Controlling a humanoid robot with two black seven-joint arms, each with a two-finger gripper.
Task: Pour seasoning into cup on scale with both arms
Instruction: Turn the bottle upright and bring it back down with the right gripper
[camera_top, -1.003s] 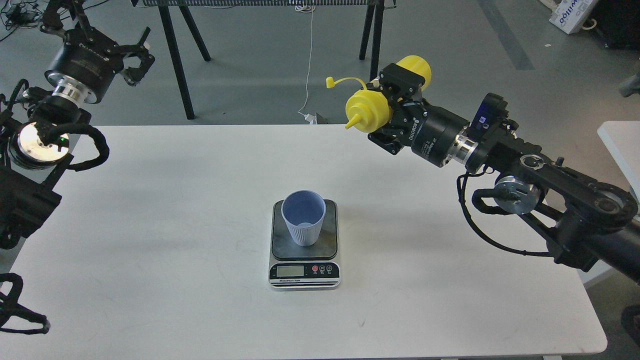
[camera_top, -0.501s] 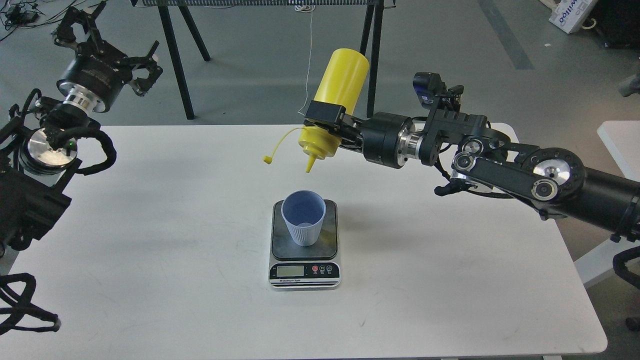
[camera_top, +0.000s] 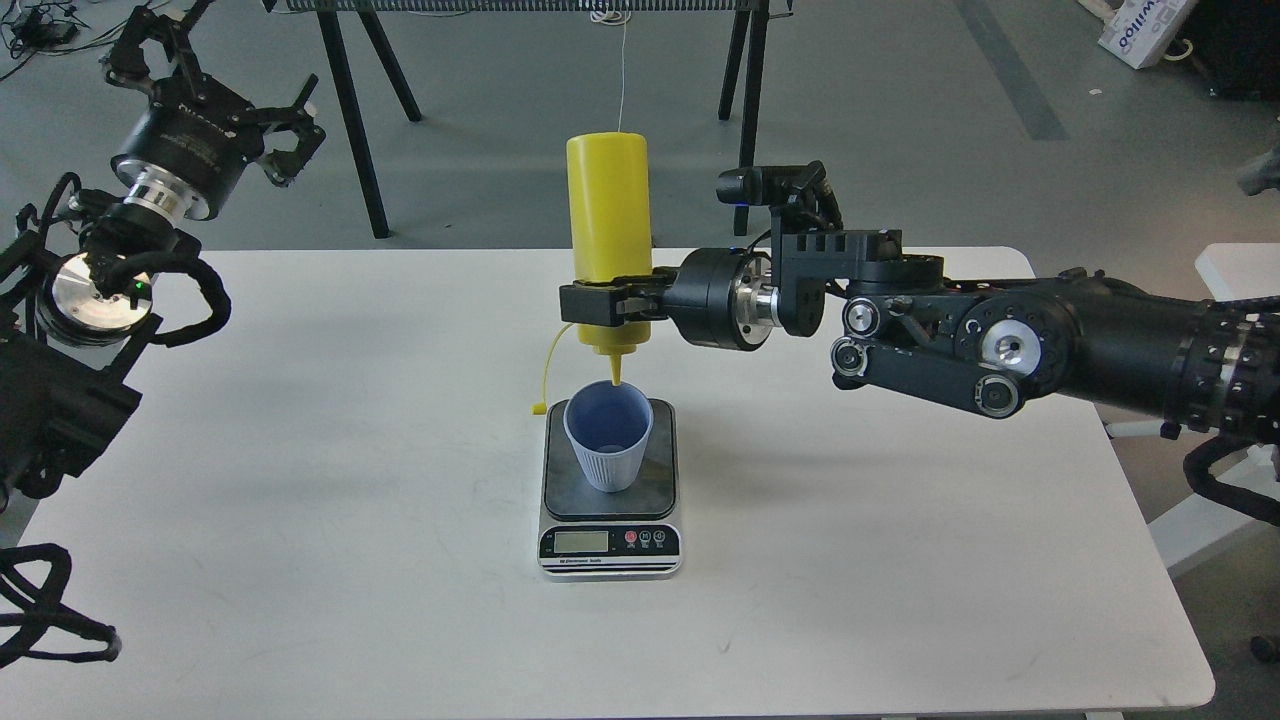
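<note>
Seasoning bottle (camera_top: 608, 215) now hangs fully upside down in the right gripper (camera_top: 600, 305), where half a second ago it was tilted with its base leaning away to the right and its nozzle well short of the cup. Since then the right arm (camera_top: 1000, 340) has swung further in over the table (camera_top: 300, 560), and the gripper's fingers are clamped across the bottle's lower shoulder. Directly below the gripper, the nozzle tip sits just at the far rim of the light blue cup (camera_top: 607, 435); whether it touches the rim cannot be told. The cap strap (camera_top: 547, 375) dangles down to the gripper's lower left, its end beside the scale's (camera_top: 609, 500) far left corner. The cup stands upright on the scale's dark plate, below the gripper, unmoved from before.

Left gripper (camera_top: 215, 75) is far off to the upper left of the right one, beyond the table edge, fingers spread and holding nothing, much as it was earlier.

Any flow from the nozzle is too fine to make out, and the LCD reading is too small to read. The gripper hides part of the bottle's shoulder, and the left arm (camera_top: 90, 300) is cut off by the frame's edge.
</note>
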